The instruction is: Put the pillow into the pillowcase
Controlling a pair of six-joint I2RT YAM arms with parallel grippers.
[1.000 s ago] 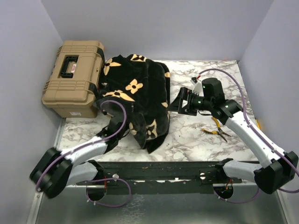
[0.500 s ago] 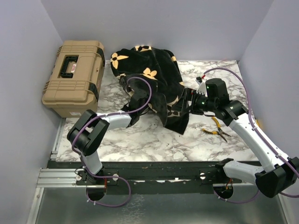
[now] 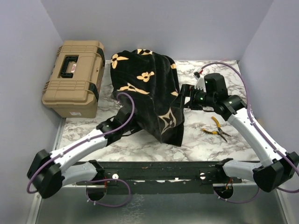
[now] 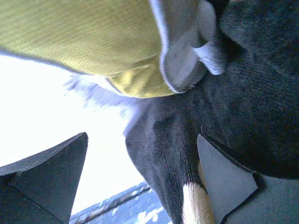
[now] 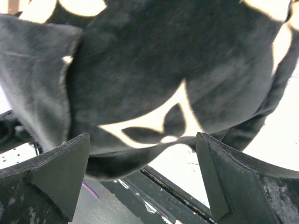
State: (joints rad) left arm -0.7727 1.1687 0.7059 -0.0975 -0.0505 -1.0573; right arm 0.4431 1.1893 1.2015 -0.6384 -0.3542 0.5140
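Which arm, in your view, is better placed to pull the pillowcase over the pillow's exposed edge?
Likely the left: the left gripper, open, straddles pillowcase fabric beside the pillow, whose yellow band shows bare; the right gripper faces black fabric.

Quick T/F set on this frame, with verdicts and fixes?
1. The toolbox lid is shut. True.
2. The pliers lie left of the pillowcase. False: they lie on the table to its right.
3. The left wrist view shows the pillow by its yellow edge, next to black fabric. True.
4. The pillowcase is plain black. False: it carries tan flower motifs.
5. The right end effector is shut. False: it is open, its fingers wide apart with the pillowcase in front of them.
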